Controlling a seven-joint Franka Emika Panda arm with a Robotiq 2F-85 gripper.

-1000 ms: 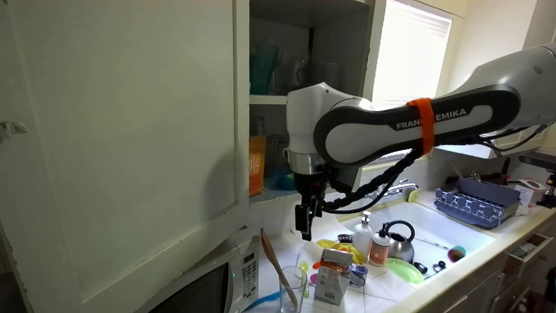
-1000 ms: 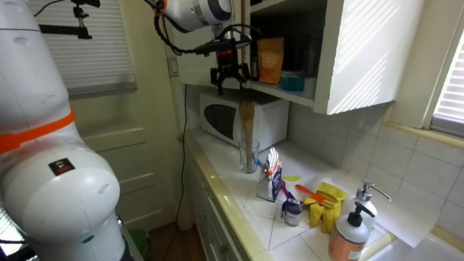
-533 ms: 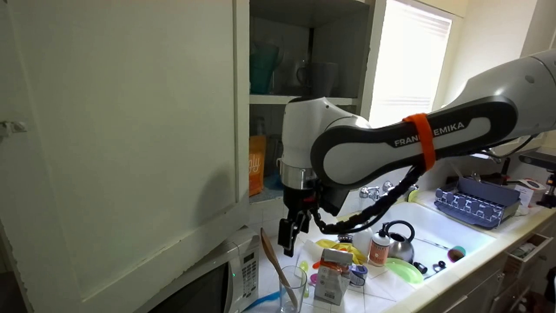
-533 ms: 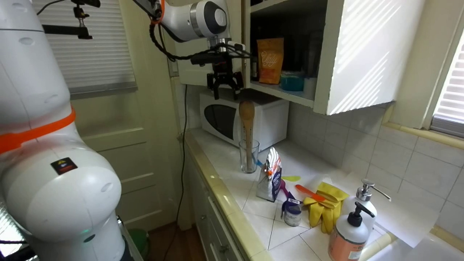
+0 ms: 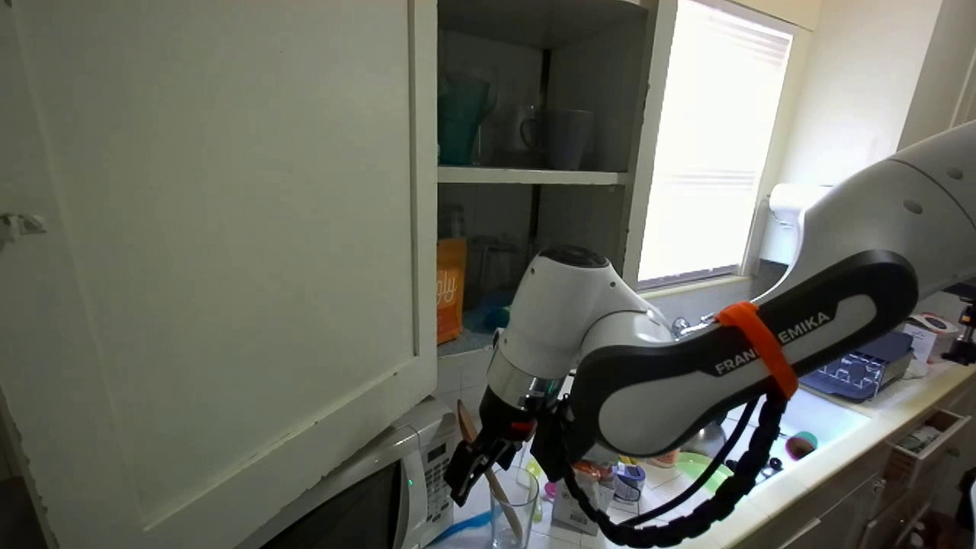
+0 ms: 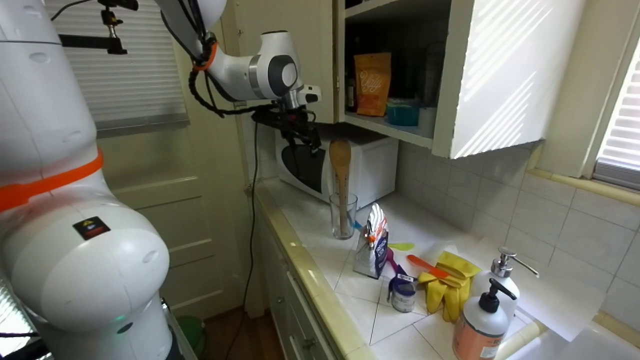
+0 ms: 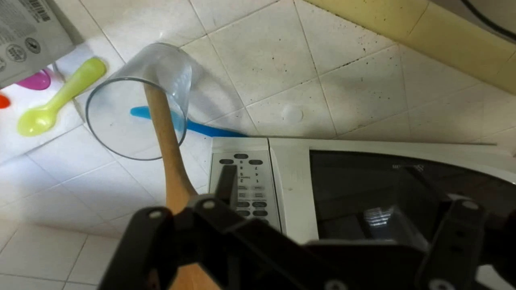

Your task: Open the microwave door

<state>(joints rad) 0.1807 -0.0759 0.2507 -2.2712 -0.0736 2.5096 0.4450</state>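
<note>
Microwave door (image 7: 354,183) closed, lying beyond the gripper (image 7: 322,179) in wrist view; fingers (image 7: 226,183) spread wide, contact unclear. Door's long axis runs level, left to right in that view; face set obliquely toward counter's yellow edge (image 7: 423,26). Keypad (image 7: 258,187) adjoins door. Outward: wooden spoon (image 7: 163,125) leaning in glass (image 7: 161,58), then upright silver bag (image 6: 372,247).

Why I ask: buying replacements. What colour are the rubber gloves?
Yellow rubber gloves, clearest in an exterior view.

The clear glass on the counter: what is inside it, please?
A wooden spoon leans inside, head up; the blue utensil seen through the glass lies outside. In the wrist view, the claw covers part of the spoon.
</note>
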